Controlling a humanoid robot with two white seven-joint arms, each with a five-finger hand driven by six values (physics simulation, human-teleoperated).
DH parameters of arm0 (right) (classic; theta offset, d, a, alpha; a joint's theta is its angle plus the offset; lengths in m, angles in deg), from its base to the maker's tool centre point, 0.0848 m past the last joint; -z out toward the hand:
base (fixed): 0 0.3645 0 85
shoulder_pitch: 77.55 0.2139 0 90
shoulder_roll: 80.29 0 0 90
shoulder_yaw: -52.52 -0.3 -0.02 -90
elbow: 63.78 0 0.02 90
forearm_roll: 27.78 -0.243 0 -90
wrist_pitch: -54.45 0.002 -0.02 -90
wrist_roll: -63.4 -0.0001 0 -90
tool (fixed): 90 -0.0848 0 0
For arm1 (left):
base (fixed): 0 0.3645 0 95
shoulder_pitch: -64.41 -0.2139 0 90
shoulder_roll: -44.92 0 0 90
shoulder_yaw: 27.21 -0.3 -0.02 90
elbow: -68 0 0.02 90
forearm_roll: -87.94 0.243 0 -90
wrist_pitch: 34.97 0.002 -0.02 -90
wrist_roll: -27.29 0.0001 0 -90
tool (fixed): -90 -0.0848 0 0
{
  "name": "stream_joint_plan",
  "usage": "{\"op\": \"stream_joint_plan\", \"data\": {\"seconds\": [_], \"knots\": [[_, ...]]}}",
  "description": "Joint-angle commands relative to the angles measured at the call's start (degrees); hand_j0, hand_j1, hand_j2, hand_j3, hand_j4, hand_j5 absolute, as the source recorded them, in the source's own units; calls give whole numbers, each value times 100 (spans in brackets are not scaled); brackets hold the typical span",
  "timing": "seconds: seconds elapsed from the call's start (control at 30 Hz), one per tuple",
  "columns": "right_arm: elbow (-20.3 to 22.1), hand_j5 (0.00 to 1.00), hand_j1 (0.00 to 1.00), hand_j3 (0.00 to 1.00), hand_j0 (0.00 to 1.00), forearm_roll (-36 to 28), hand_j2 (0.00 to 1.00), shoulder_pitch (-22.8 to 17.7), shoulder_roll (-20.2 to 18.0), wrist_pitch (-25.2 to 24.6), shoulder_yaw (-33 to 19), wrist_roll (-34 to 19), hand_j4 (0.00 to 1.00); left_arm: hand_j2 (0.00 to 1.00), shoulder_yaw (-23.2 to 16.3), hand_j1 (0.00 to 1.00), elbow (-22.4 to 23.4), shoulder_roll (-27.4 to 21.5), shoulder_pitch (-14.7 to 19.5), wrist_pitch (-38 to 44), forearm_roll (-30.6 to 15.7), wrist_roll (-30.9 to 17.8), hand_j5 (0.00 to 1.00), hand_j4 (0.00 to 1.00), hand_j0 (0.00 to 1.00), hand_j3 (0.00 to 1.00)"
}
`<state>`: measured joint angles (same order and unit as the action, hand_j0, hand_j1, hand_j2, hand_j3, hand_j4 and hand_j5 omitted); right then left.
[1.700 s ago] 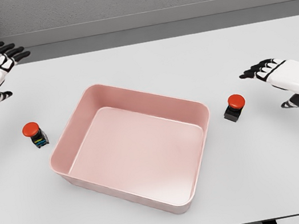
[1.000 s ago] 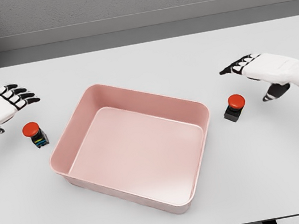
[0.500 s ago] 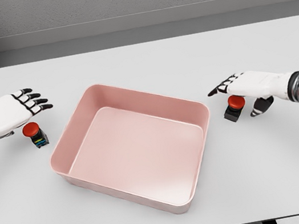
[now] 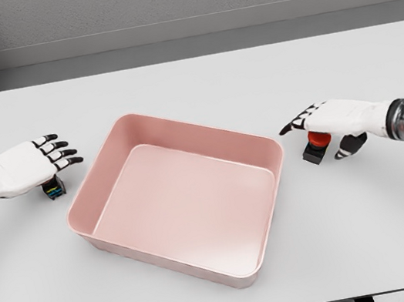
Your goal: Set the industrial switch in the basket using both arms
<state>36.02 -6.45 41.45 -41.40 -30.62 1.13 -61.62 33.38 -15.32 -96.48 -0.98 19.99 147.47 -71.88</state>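
the pink basket [image 4: 180, 205] fills the centre of the frame, its rim low and its mouth wide. left of it, the left hand [image 4: 28, 166], fingers spread, covers one switch [image 4: 54, 189]. at right, the right hand [image 4: 330, 120], fingers apart, hovers over the other switch [image 4: 314, 148]. both switches look small, rigid and light; grip the square bases.

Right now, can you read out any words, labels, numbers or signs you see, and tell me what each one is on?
No readable text anywhere.
Left switch: colored marks on its base, too small to read as text.
Right switch: red cap and black base, no lettering visible.
Pink basket: plain.
Left hand and right hand: no markings.
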Motion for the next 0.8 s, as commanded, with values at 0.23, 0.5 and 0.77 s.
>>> {"op": "stream_joint_plan", "data": {"seconds": [0.23, 0.5, 0.77], "knots": [[39, 57, 57, 57, 57, -6, 57, -9, -13, 104, 16, 2, 57, 81, -65, 81, -176, -89, -53, 4, -11, -103, 81, 81, 81, 81], [39, 52, 52, 52, 52, -6, 52, -9, -13, 87, 25, 2, 52, 45, -48, 45, -326, -150, -79, 4, 59, -358, 45, 45, 45, 45], [57, 47, 47, 47, 47, 3, 47, 0, -22, 96, -2, 2, 47, 27, 23, 27, -326, -159, -79, 4, 24, -446, 27, 27, 27, 27]]}}
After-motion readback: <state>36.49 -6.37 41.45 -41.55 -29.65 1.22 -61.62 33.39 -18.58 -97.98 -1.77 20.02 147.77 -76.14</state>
